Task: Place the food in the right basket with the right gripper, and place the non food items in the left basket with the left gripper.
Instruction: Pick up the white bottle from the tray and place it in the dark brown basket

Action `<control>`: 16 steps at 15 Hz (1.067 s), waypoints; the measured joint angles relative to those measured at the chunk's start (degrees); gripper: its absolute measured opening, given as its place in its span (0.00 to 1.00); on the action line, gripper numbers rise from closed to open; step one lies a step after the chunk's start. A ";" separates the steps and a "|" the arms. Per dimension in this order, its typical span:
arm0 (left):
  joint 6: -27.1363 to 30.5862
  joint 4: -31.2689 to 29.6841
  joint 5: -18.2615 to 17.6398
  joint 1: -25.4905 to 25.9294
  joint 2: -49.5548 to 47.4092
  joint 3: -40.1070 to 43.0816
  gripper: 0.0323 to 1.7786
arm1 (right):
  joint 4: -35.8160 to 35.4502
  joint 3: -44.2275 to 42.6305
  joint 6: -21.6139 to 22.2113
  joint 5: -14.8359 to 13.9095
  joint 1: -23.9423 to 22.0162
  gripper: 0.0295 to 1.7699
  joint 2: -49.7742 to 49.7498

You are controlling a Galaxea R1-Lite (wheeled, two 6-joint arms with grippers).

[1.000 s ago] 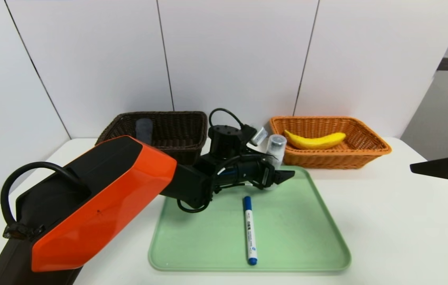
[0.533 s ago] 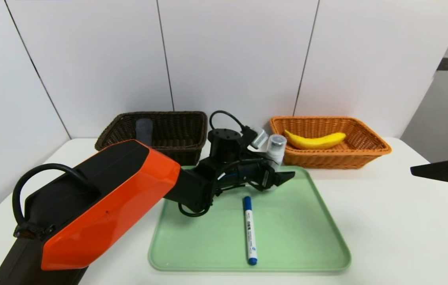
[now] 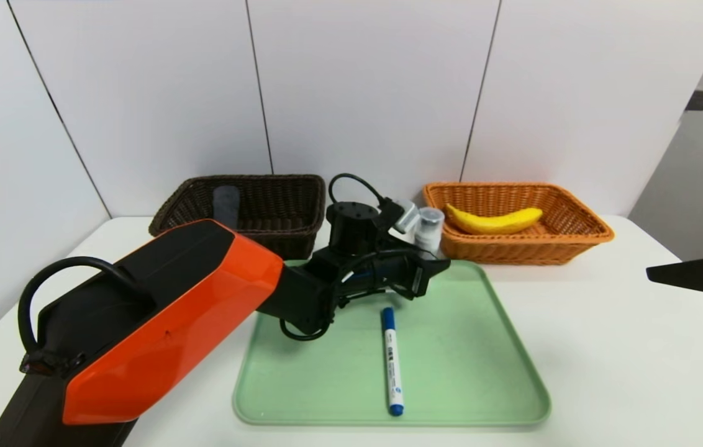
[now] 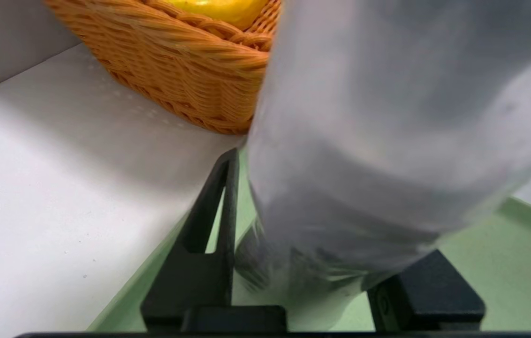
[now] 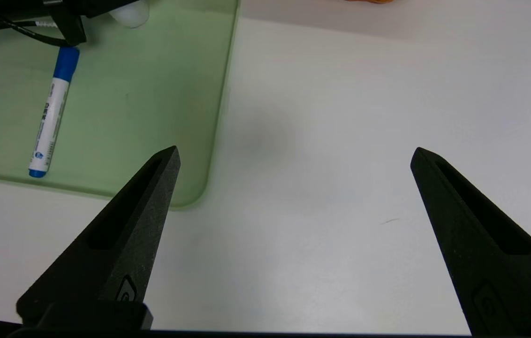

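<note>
The slim whitish bottle (image 3: 430, 227) with a clear cap stands at the far edge of the green tray (image 3: 482, 347), leaning slightly. My left gripper (image 3: 436, 268) is closing on the bottle (image 4: 387, 117) low down, with one black finger (image 4: 204, 244) against its side. The blue-capped white marker (image 3: 391, 360) lies loose on the tray. A dark grey cloth (image 3: 226, 203) rests in the dark brown left basket (image 3: 289, 233). The yellow banana (image 3: 494, 220) lies in the orange right basket (image 3: 575, 239). My right gripper (image 5: 293, 150) hovers open over the bare table, right of the tray.
The two baskets stand side by side at the back against the white wall. The left arm's orange-and-black forearm (image 3: 159, 323) stretches across the left front of the table and over the tray's left part. White tabletop (image 5: 340, 117) lies between the tray and my right gripper.
The left gripper's fingers have closed in around the bottle, and the bottle has tipped a little toward the gripper. The right gripper has barely shifted.
</note>
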 joint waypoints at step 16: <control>-3.00 2.21 1.68 0.09 -11.47 5.16 0.34 | 0.00 0.96 0.06 -0.15 -0.06 0.96 -2.46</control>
